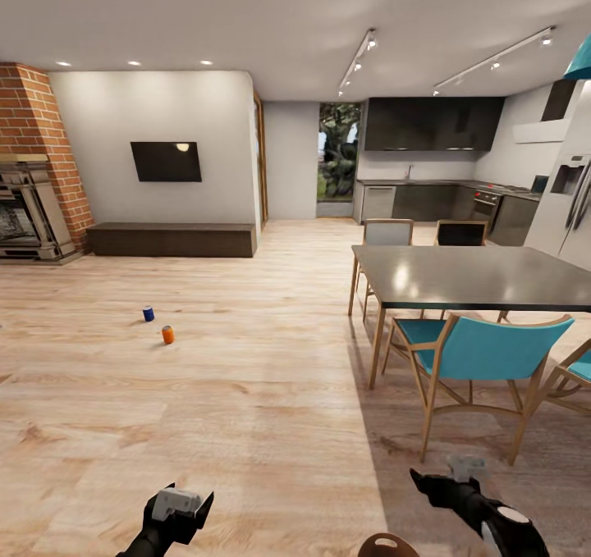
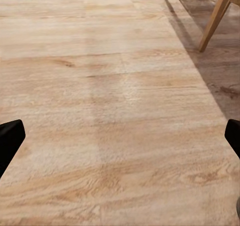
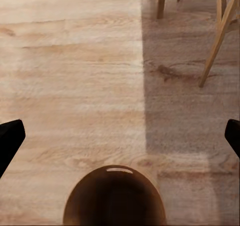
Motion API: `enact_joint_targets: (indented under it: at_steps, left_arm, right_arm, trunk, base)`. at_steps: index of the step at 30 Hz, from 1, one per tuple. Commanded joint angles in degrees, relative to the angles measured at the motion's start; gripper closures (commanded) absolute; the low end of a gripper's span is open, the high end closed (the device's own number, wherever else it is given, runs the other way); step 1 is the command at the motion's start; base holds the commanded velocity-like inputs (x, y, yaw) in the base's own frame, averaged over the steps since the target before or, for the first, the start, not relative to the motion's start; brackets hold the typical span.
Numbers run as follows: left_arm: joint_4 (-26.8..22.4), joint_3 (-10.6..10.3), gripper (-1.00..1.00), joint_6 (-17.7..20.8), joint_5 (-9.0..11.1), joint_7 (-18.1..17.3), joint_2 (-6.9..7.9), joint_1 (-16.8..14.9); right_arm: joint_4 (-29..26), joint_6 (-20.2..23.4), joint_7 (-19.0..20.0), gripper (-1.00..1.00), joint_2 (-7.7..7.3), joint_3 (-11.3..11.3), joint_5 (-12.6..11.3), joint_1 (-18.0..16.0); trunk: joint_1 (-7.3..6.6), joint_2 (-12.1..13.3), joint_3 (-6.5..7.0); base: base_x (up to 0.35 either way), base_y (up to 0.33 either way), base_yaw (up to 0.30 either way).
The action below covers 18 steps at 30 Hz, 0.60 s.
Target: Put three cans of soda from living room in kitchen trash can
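- Two soda cans are seen standing upright on the wooden floor (image 1: pixel 246 393) of the living room: a dark blue can (image 1: pixel 148 313) and, just beside it and nearer the camera, an orange can (image 1: pixel 167 335).
- The cans are set well apart from both hands, in open floor in front of the long low dark-brown bench (image 1: pixel 172 239).
- A rounded brown rim, apparently the inside of the tash can (image 3: pixel 115 196), is seen close under the right hand in the right wrist view; a part of it also appears at the lower edge of the head view (image 1: pixel 387 545).
- The left hand (image 1: pixel 176 512) is held low over bare floor; its two black fingertips (image 2: pixel 10 138) are spread wide, with nothing between them.
- The right hand (image 1: pixel 443 487) is also held low, beside the shadow of the dining set; its fingertips (image 3: pixel 11 136) are spread wide and nothing is gripped.
- A black TV (image 1: pixel 166 162) is mounted above the bench, and a red brick fireplace (image 1: pixel 33 171) stands at the left.
- A grey dining tabletop (image 1: pixel 468 278) with teal chairs (image 1: pixel 484 352) is placed at the right.
- The kitchen (image 1: pixel 435 163), with dark cabinets and ceiling track lights, is seen at the far right.
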Motion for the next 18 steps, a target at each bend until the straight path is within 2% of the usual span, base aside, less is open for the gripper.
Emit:
enact_joint_targets:
  at_steps: [1,4,5,7,9,14,16,17,18]
  left_arm:
    - [-0.05,0.0,-1.0,0.01,0.01,-0.03,0.0,0.0]
    - [-0.04,-0.01,-1.0,0.05,-0.01,-0.05,0.0,0.0]
    - [-0.03,0.01,-1.0,0.07,-0.05,-0.05,0.0,-0.03]
    - [0.03,0.05,-1.0,0.09,-0.12,-0.03,0.0,-0.04]
    - [0.1,0.06,-1.0,0.09,-0.14,-0.02,0.0,-0.05]
    - [0.19,0.07,-1.0,0.1,-0.15,-0.03,0.0,-0.06]
    - [0.22,0.07,-1.0,0.1,-0.16,-0.04,0.0,-0.06]
    - [0.23,0.07,-1.0,0.1,-0.18,-0.04,0.0,-0.06]
    - [0.24,0.07,-1.0,0.1,-0.19,-0.02,0.0,-0.06]
  right_arm:
    - [1.06,10.18,-0.11,-1.0,-2.37,-0.04,0.11,-6.17]
    - [4.4,18.12,-0.19,-1.0,-5.11,-0.05,0.18,-13.13]
    - [12.35,23.72,-0.7,-1.0,-8.31,-0.06,0.23,-21.4]
    - [29.37,26.74,-2.42,-1.0,-13.05,0.2,0.38,-33.11]
    - [38.81,25.49,-3.25,-1.0,-15.08,0.75,0.51,-39.43]
    - [46.64,22.97,-3.91,-1.0,-16.75,3.01,0.72,-44.41]
    - [47.63,22.67,-3.86,-1.0,-16.97,3.77,0.71,-45.04]
    - [48.74,22.35,-3.65,-1.0,-17.16,5.31,0.61,-45.81]
    - [48.88,22.24,-3.55,-1.0,-17.14,5.53,0.56,-45.88]
  trunk:
    - [0.0,0.0,-0.01]
    - [0.0,0.0,-0.01]
    - [0.0,0.0,-0.01]
    - [0.0,0.0,-0.01]
    - [0.0,0.0,-0.01]
    - [0.0,0.0,-0.01]
    - [0.0,0.0,-0.01]
    - [0.0,0.0,-0.01]
    - [0.0,0.0,-0.01]
  base:
    - [0.0,0.0,0.0]
    - [0.0,0.0,0.0]
    - [0.0,0.0,0.0]
    - [0.0,0.0,0.0]
    - [0.0,0.0,0.0]
    - [0.0,0.0,0.0]
    - [0.0,0.0,0.0]
    - [0.0,0.0,0.0]
    - [0.0,0.0,0.0]
